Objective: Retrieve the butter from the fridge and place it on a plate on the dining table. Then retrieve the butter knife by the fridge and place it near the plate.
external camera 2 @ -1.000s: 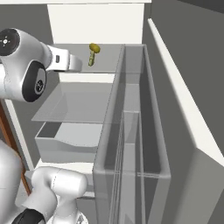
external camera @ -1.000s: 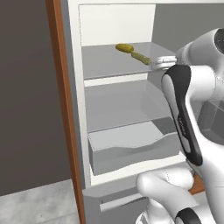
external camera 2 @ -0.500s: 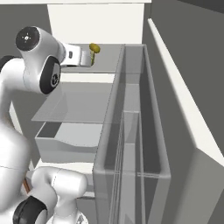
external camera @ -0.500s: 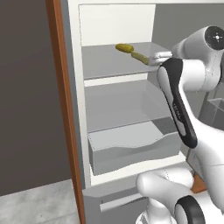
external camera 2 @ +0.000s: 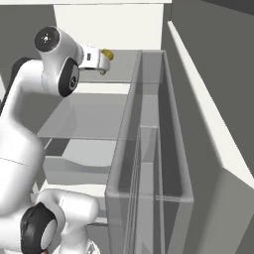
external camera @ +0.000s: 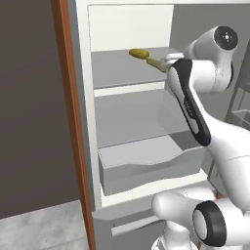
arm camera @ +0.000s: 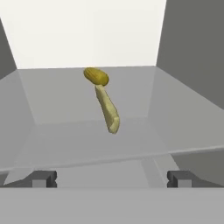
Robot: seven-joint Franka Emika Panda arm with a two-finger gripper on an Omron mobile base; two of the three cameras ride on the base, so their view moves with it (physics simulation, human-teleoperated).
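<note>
The butter (arm camera: 108, 113), a slim pale-tan stick, lies on the upper grey shelf (arm camera: 61, 113) of the open fridge (external camera: 132, 29), running from about the shelf's middle toward its back edge, where its far end meets a darker yellow oval thing (arm camera: 96, 76) that sits closer to the back wall. The claw (arm camera: 112, 178) is spread wide and holds nothing; its two dark fingertips (arm camera: 40, 178) stand level with the shelf's front edge, short of the stick, with the stick lined up roughly between them. From the left base view the butter (external camera: 155, 62) shows just past the arm's wrist. By its look the stick should be light, but butter is soft and greasy, so a hard squeeze would likely dent it and a loose one could let it slide out. The safest hold is probably across its narrow width near the middle of its length, clear of the yellow thing, with the jaws set square to its long sides so that it does not twist when lifted off the shelf.
</note>
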